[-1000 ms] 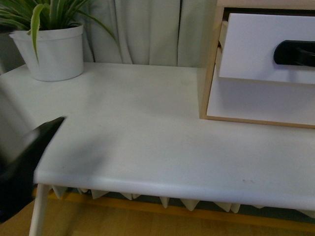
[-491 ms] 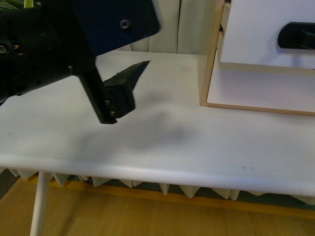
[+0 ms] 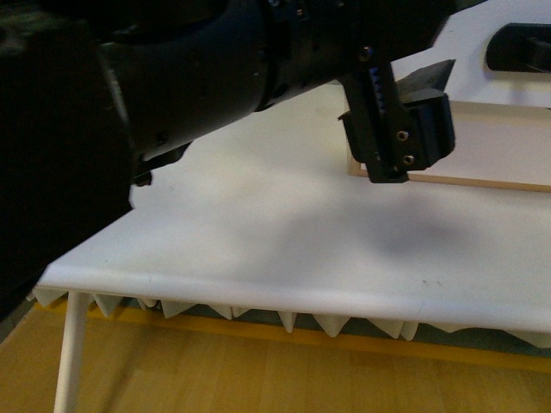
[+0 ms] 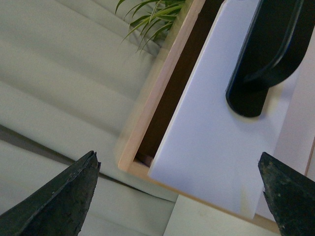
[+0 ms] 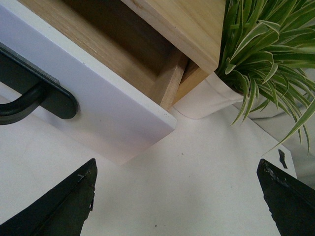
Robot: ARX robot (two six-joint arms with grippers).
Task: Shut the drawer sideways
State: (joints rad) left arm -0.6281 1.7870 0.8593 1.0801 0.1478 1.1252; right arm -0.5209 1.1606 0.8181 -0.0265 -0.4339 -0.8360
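1. The left hand (image 3: 398, 129) hung above the bench (image 3: 258, 232), spread wide and holding nothing, just in front of the left corner of the cabinet (image 4: 162, 78).
2. The drawer (image 3: 495, 86) lay ahead of that hand and a little to its right. It stood out from the cabinet, and the left wrist view showed a dark gap behind its white front.
3. The handle (image 3: 521, 47) ran along the front, left to right in the front view, with its near end close to the left hand.
4. The right hand (image 5: 174, 206) was also wide open and empty. It looked at the drawer's corner with the plant (image 5: 261, 59) beyond, and it did not show in the front view.
5. The left hand seemed the better placed. The closing push would likely go square against the white front, back into the cabinet, across the handle's length.
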